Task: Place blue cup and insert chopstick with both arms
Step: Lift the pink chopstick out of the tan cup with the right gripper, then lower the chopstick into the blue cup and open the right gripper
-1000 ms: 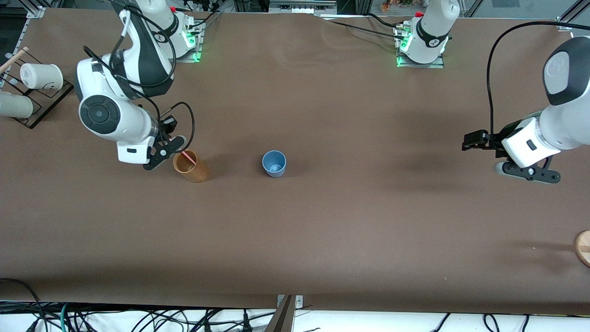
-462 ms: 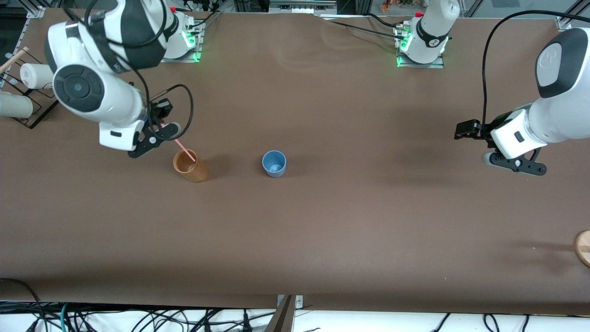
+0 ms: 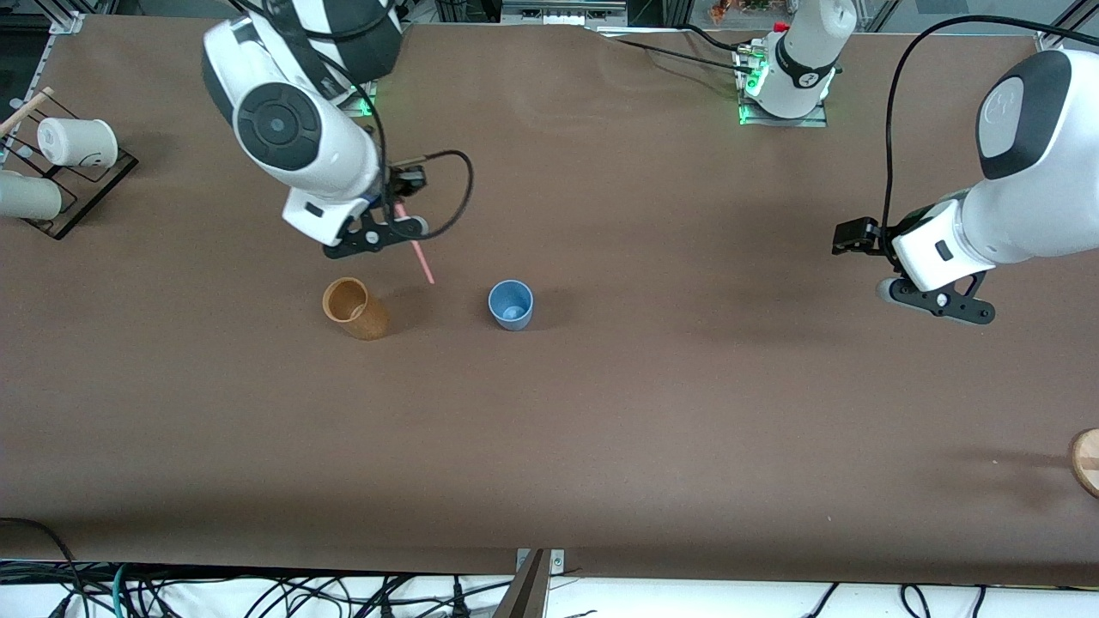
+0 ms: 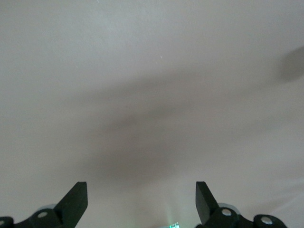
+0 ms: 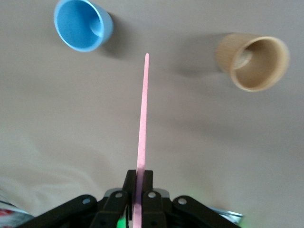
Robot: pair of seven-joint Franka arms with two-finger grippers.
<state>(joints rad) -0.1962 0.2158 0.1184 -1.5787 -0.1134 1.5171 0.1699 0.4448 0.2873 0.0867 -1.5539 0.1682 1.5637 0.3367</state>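
The blue cup [image 3: 511, 305] [image 5: 82, 24] stands upright and empty mid-table. My right gripper [image 3: 397, 215] [image 5: 138, 176] is shut on the pink chopstick [image 3: 420, 258] [image 5: 142, 118], which hangs point-down in the air over the table between the blue cup and a tan-brown cup [image 3: 352, 307] [image 5: 254, 62]. The stick touches neither cup. My left gripper [image 3: 912, 276] [image 4: 141, 197] hovers open over bare table at the left arm's end, with nothing between its fingers.
A black rack [image 3: 73, 184] with white cups [image 3: 75, 142] sits at the right arm's end of the table. A round wooden object [image 3: 1087, 461] shows at the table's edge at the left arm's end, nearer the front camera.
My right gripper lifted the chopstick out of the tan-brown cup and carried it toward the blue cup. The left gripper drifted slightly toward the table's middle.
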